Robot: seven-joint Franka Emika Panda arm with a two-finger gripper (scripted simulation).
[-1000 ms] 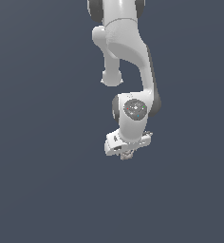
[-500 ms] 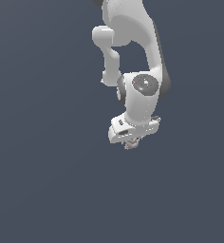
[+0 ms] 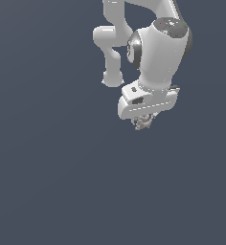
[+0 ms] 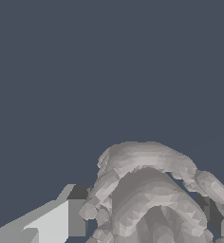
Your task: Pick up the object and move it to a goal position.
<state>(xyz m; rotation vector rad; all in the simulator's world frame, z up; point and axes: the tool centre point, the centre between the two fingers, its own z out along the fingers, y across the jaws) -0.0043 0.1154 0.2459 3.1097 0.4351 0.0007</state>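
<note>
The object (image 3: 143,123) is a tiny lumpy grey-beige thing with darker creases. It sits between the fingers of my gripper (image 3: 144,120), just under the white hand, a little right of the centre of the exterior view. In the wrist view the object (image 4: 147,194) fills the space between a pale finger (image 4: 57,220) and a darker finger (image 4: 218,218). The gripper is shut on it and holds it in the air above the plain dark surface.
The white arm (image 3: 155,48) rises out of the exterior view's top edge. A plain dark blue-grey surface (image 3: 62,182) fills the rest of both views. No other object shows.
The arm has lifted and come toward the camera, so the hand and the held object look larger and sit higher and further to the exterior view's right.
</note>
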